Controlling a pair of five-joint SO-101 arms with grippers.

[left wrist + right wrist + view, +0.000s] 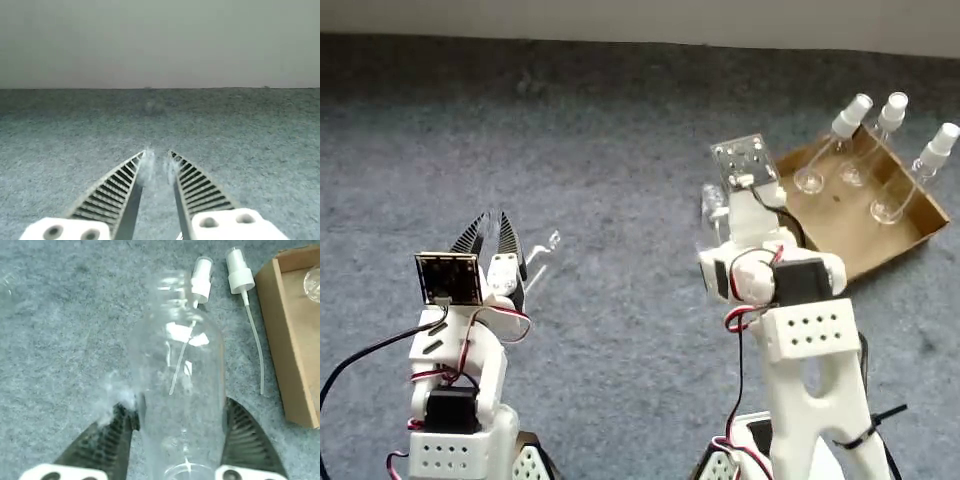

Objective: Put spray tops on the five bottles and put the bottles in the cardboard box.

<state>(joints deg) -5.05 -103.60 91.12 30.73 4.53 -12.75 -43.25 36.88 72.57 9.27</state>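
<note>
- The left arm [460, 385] and right arm [815, 385] are built of white printed plastic shells, with black servo blocks [450, 410] set between them
- Thin red, black and white wires [745, 300] loop around the joints, and a thicker black cable [360, 360] trails from the left arm
- Rows of small round holes [810, 325] pierce the white housings
- The left hand [158, 157] has black slatted, tapering fingers [115, 195] in white mounts with round screw holes
- The right hand [177, 430] has matching ribbed black fingers
- A dark square board [450, 278] sits on the left wrist, a silvery plate [745, 160] on the right
</note>
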